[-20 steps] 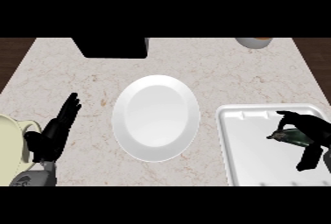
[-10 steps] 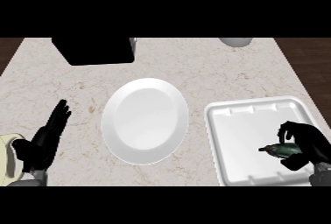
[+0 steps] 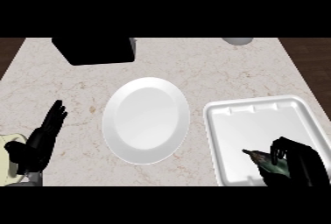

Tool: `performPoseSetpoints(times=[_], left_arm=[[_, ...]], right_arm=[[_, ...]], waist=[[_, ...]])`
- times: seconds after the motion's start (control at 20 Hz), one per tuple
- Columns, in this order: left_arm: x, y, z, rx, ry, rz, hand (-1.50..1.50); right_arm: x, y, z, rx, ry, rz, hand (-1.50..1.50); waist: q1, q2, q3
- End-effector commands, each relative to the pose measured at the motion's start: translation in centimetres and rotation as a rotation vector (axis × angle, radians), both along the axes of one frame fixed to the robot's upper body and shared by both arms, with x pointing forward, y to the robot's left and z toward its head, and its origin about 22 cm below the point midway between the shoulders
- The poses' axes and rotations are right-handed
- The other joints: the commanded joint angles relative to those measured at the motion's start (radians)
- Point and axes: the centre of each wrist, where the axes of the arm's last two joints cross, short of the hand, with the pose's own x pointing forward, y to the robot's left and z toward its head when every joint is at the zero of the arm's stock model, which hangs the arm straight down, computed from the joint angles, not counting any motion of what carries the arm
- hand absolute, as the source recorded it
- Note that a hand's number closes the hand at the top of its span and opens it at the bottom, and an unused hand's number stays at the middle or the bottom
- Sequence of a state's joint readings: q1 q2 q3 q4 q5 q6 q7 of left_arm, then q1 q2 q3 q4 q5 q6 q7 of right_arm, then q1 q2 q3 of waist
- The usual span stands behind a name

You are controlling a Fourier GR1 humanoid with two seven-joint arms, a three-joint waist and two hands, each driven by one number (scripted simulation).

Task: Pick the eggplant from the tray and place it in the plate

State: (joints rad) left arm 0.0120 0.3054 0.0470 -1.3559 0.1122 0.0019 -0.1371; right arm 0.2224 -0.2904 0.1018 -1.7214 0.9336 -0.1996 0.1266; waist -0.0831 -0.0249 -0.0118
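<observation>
The eggplant point(image 3: 264, 159), dark with a greenish stem end, is held above the near part of the white tray point(image 3: 258, 120). My right hand point(image 3: 298, 164) curls round it from the right and hides most of it. The white oval plate point(image 3: 146, 120) sits in the middle of the counter, left of the tray, with nothing on it. My left hand point(image 3: 39, 141) rests open at the lower left, fingers straight and pointing away from me.
A black box point(image 3: 96, 50) stands at the back left of the marble counter. A pale round object point(image 3: 238, 40) shows at the back right edge. A cream-coloured object point(image 3: 10, 162) sits by my left hand at the lower left edge.
The view has shifted, so everything sits further left in the picture. My right hand stays curled on the eggplant and lifts it above the near part of the tray. The left hand stays open.
</observation>
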Motion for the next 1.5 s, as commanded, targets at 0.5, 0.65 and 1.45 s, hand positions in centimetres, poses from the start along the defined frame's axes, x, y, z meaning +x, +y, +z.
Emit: performPoseSetpoints(times=[0.5,0.65,1.45], left_arm=[[2.1,-2.4,0.5,-0.014,-0.020,-0.066,0.00],[-0.3,-2.5,-0.1,0.002,-0.025,-0.090,0.00],[1.2,-2.6,-0.3,-0.005,-0.027,-0.107,0.00]], right_arm=[[-6.4,12.2,12.7,0.072,-0.311,-0.048,1.50],[-5.6,13.9,13.7,0.062,-0.298,-0.033,1.50],[8.0,24.8,11.7,0.118,-0.183,0.087,1.50]], waist=[[0.081,0.024,0.010],[0.089,0.023,0.011],[0.109,0.027,0.012]])
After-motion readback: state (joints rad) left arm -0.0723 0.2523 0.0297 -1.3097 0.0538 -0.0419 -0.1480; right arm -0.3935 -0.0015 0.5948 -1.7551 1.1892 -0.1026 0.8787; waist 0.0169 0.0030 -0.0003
